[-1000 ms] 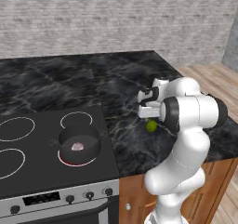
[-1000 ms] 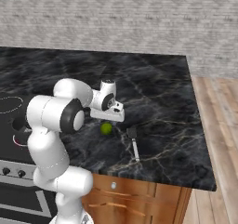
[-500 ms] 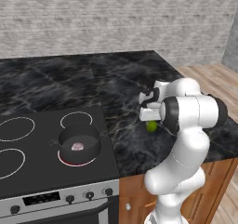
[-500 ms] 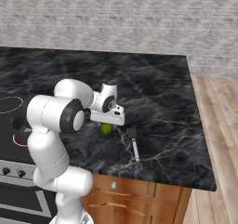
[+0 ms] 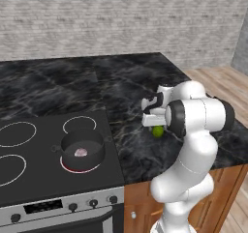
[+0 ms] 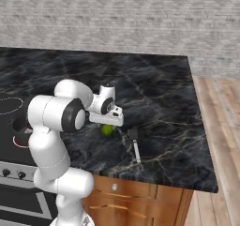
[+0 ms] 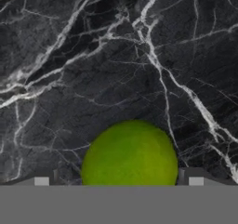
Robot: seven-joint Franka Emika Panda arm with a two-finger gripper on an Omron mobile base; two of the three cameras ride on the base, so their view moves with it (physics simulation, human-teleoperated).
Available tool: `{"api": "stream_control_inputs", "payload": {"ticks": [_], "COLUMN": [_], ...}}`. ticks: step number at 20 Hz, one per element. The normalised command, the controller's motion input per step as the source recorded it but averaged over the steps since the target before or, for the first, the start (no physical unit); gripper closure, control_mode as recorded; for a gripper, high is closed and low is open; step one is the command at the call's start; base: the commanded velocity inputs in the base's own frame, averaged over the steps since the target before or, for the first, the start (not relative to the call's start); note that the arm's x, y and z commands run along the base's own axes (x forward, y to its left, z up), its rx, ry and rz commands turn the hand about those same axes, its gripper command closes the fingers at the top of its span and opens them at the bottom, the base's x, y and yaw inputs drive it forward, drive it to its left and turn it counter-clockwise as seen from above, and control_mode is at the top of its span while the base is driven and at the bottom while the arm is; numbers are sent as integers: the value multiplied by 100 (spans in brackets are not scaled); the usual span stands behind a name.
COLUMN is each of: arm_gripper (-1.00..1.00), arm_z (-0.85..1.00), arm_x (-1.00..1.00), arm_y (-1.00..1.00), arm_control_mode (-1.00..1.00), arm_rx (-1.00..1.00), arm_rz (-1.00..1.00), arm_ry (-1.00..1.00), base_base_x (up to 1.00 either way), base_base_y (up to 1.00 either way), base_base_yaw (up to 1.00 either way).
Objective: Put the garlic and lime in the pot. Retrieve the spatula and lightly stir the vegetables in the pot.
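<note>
So far: garlic point(image 5: 81, 152) sits in pot point(image 5: 82, 150) on the stove. Lime point(image 7: 130, 155) lies on the table between the fingers of the wide-open hand point(image 5: 154, 122), ungrasped. Spatula point(image 6: 135, 144) untouched; stirring remains.

The lime point(image 7: 130, 155) sits on the dark marble surface point(image 6: 159, 86) between the spread tips of the claw point(image 7: 118, 181), with a gap on either side of it. Bare marble lies all around the lime. The spatula point(image 6: 135, 143) lies near, to the right. The pot point(image 5: 82, 150) stands well apart on the stove point(image 5: 29, 169), open-topped, with the garlic point(image 5: 81, 152) inside.
</note>
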Motion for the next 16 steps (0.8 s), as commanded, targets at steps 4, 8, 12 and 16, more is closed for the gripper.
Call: {"api": "stream_control_inputs", "payload": {"ticks": [4, 8, 12, 16], "arm_gripper": [-100, -100, -100, -100], "arm_z": [-35, -26, 0, -4], "arm_x": [1, -29, -9, -3], "arm_y": [0, 0, 0, 0], "arm_control_mode": [-100, -100, -100, -100], "arm_rx": [0, 0, 0, 0], "arm_rz": [-1, 0, 0, 0], "arm_ry": [0, 1, 0, 0], "base_base_x": [0, 0, 0, 0], "base_base_y": [0, 0, 0, 0], "base_base_yaw": [0, 0, 0, 0]}}
